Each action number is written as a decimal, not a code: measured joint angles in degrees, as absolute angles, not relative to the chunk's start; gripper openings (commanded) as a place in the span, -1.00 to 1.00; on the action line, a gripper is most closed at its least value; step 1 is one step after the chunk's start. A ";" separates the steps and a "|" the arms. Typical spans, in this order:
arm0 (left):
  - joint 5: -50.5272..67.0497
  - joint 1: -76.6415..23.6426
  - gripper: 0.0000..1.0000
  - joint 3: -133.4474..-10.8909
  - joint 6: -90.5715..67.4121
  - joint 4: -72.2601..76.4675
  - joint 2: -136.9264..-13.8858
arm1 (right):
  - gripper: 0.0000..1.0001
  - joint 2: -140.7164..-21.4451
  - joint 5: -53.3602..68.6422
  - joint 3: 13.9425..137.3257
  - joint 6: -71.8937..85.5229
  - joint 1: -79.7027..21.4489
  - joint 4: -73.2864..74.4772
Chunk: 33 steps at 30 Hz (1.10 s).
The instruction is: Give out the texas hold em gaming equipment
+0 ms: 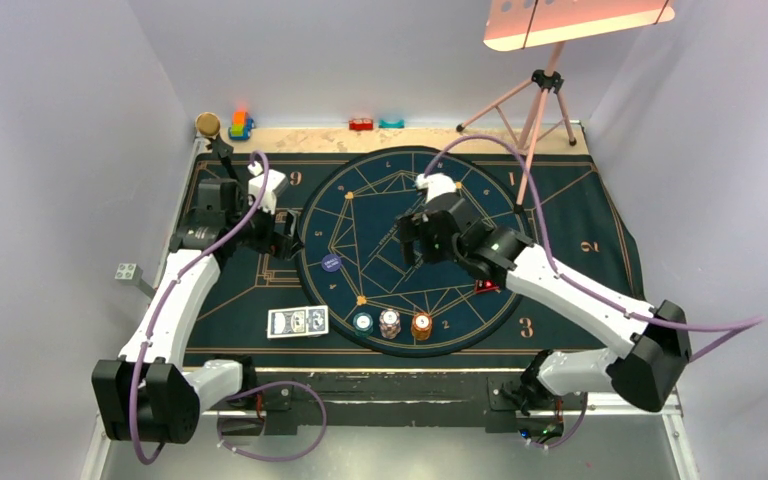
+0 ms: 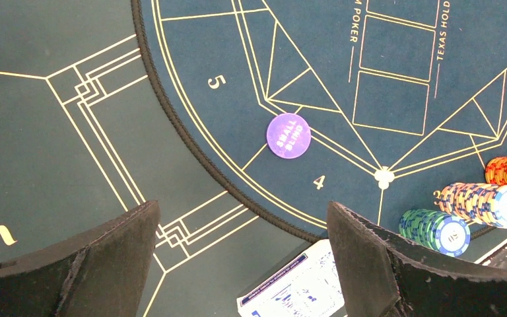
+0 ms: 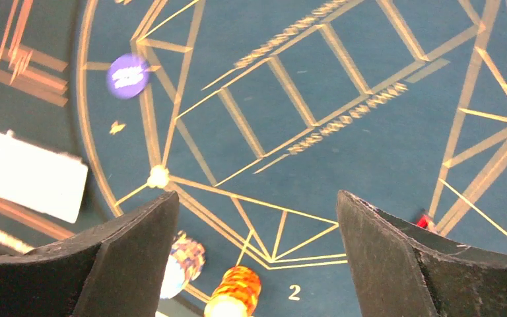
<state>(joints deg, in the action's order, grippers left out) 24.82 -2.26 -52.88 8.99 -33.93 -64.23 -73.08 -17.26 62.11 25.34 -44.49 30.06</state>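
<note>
- Since neither pincer carries anything, you look to be between placements. The right pincer (image 3: pixel 256 205) hangs released, fingers wide apart, over the printed card boxes (image 3: pixel 284 99) at the middle of the round mat (image 1: pixel 360 200). The left pincer (image 2: pixel 241 221) is likewise released above the mat's near-left rim.
- One piece seems already dealt out: the purple SMALL BLIND disc (image 2: pixel 288 135) lies flat on the round mat between the printed 5 and 4.
- What is left to hand out sits at the near edge. The deck of cards (image 1: pixel 297 321) lies just outside the rim. The teal chip stack (image 1: pixel 362 322), white-pink chip stack (image 1: pixel 389 323) and orange chip stack (image 1: pixel 421 325) stand in a row just inside it. The red token (image 1: pixel 486 287) lies partly hidden by your right forearm.
- Your next move, I judge, calls for a pick from that row or the deck. The deck is near the left pincer, and the orange stack is nearer the right.
- Mind the crowding: the stacks stand close together, so a finger lowered beside one may topple its neighbour. The flat deck offers little edge.
- Toy blocks (image 1: pixel 240 125) and the pink tripod (image 1: pixel 535 100) stand at the far edge, well apart from play.
</note>
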 measured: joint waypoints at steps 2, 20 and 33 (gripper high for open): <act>24.99 -2.26 0.98 -52.88 8.73 -33.93 -64.66 | 0.94 -73.91 -13.30 62.50 21.56 -47.46 28.62; 25.06 -2.26 0.99 -52.60 8.56 -33.52 -64.99 | 0.82 -87.74 4.14 64.95 1.45 -62.06 21.80; 24.64 -2.26 1.00 -52.60 8.08 -33.47 -64.99 | 0.82 -95.20 4.29 65.28 -0.19 -64.25 21.30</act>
